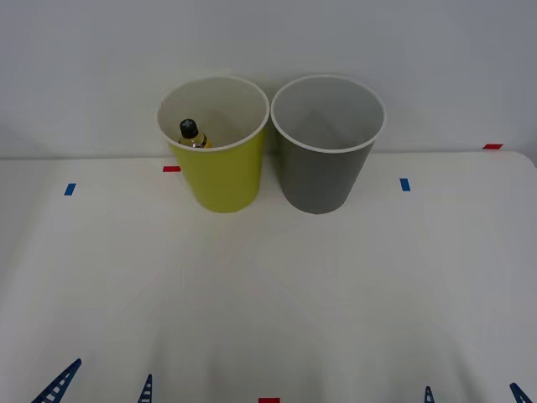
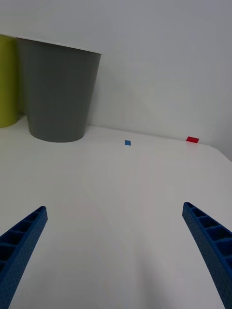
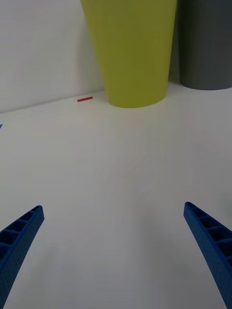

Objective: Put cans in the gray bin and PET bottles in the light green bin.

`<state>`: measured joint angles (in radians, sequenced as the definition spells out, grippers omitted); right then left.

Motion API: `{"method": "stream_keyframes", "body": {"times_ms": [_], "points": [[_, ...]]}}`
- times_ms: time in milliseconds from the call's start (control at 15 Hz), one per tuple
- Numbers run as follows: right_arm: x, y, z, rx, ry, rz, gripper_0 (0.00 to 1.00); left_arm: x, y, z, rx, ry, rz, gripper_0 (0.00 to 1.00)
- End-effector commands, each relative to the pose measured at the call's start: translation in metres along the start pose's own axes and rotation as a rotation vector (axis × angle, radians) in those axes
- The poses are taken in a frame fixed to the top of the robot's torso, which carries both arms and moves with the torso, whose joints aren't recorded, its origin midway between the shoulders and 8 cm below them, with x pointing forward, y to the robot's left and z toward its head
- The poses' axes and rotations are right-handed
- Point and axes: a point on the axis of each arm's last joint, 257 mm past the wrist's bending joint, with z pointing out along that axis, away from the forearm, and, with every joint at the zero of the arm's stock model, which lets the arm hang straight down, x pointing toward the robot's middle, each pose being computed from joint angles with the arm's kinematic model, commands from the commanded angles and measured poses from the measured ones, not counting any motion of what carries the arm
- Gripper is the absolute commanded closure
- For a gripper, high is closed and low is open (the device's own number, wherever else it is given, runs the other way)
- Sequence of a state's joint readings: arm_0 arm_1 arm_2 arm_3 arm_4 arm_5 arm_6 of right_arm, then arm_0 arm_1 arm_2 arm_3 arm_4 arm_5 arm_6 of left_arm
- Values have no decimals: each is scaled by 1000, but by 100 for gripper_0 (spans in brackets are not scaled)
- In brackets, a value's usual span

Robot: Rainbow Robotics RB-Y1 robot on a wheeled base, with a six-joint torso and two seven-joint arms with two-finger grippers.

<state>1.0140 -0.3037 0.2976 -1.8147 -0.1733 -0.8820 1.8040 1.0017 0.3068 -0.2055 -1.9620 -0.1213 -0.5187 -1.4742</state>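
- Small clear plastic bottle with black cap (image 1: pixel 192 133) stands inside the round lime bin (image 1: pixel 225 180).
- Round dark gray bin (image 1: pixel 323 176) looks empty, seemingly.
- Left gripper (image 1: pixel 101 384) and right gripper (image 1: pixel 474 393) spread wide, empty; best kept parked low.

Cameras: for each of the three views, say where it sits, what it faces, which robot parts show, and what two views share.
Front: above the arms, looking down at the table, both bins and the bottle; blue fingers at the near edge.
Right wrist: low over the table, facing the gray bin; its open fingers at the corners.
Left wrist: low, facing the green bin; its open fingers.
Shared: both wrist views show both bins.
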Motion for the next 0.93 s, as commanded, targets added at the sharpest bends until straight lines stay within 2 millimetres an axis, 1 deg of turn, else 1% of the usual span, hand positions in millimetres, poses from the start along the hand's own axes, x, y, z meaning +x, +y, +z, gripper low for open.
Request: {"method": "stream_keyframes", "body": {"times_ms": [67, 933], "points": [[0, 0, 0, 0, 0, 0, 3, 0, 0, 0, 0, 0, 0, 0], [0, 0, 0, 0, 0, 0, 2, 0, 0, 0, 0, 0, 0, 0]]}}
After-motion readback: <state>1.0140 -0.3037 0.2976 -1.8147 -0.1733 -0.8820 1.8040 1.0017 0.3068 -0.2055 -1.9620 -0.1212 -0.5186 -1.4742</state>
